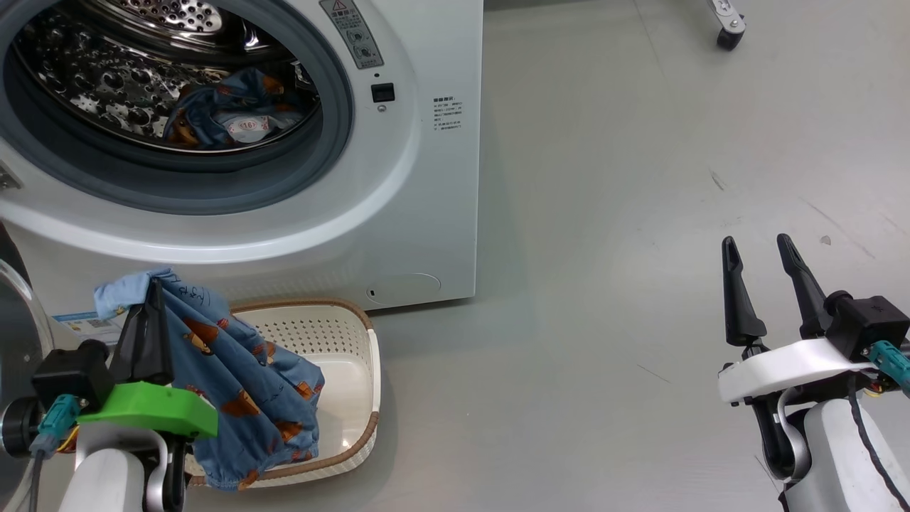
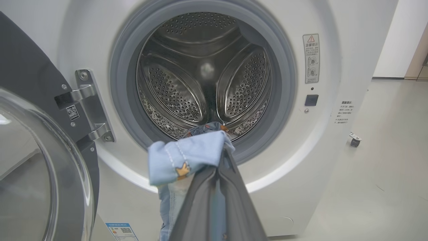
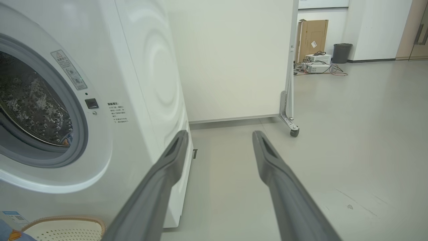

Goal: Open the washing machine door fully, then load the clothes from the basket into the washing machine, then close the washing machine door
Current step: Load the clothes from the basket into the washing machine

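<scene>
Left pincer (image 1: pixel 153 291) at the lower left of the head view, clenched tight on a blue garment (image 1: pixel 242 384) with little orange-brown animals on it. Garment hanging down from the pinched tips, right over the basket (image 1: pixel 320 334). Basket low in the frame on the floor (image 1: pixel 604 299), just in front of the washing machine (image 1: pixel 426 178). Washing machine door (image 2: pixel 40 174) standing wide open at the left edge of the left wrist view. Round shiny drum (image 1: pixel 142 43) at the upper left of the head view, with a second garment (image 1: pixel 227 117) of the same print lying inside at the bottom. Right pincer (image 1: pixel 757 245) at the lower right of the head view, released, fingers spread apart and pointing up, holding nothing, well away from the basket.
</scene>
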